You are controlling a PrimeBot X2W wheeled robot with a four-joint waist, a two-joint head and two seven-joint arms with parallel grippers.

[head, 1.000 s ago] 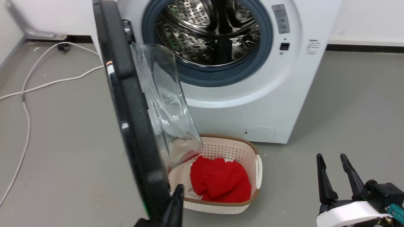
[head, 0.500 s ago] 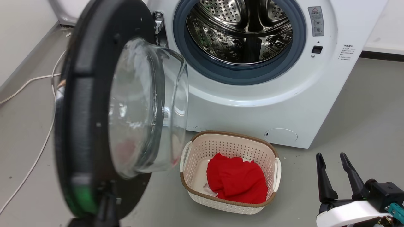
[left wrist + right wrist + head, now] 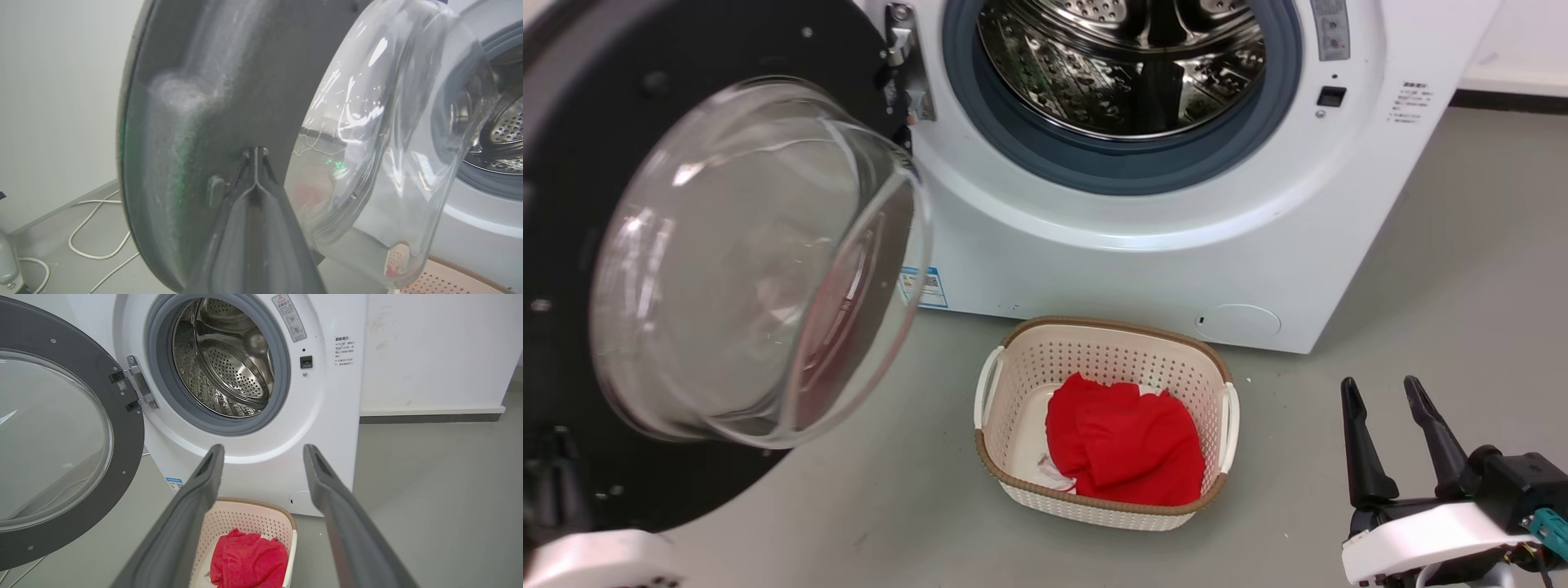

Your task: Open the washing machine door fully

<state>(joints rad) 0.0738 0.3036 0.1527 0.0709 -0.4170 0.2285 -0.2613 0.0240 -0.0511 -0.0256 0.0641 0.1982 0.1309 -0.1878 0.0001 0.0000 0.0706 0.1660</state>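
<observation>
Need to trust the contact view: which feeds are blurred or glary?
Left wrist view: washing machine door and left end effector look soft, with glare streaks on the glass bowl; head view: door and left gripper blurred, the rest sharp, mild bowl reflections; right wrist view: sharp.

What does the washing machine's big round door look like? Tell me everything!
The washing machine door is a big round black disc, plastic-looking, with a clear glass bowl bulging from its middle. Small screws dot its inner ring. It stands wide open left of the drum mouth, hanging on a metal hinge from the front of the washing machine, off the floor. The left gripper, shut, seems to press its tips against the inner face.
</observation>
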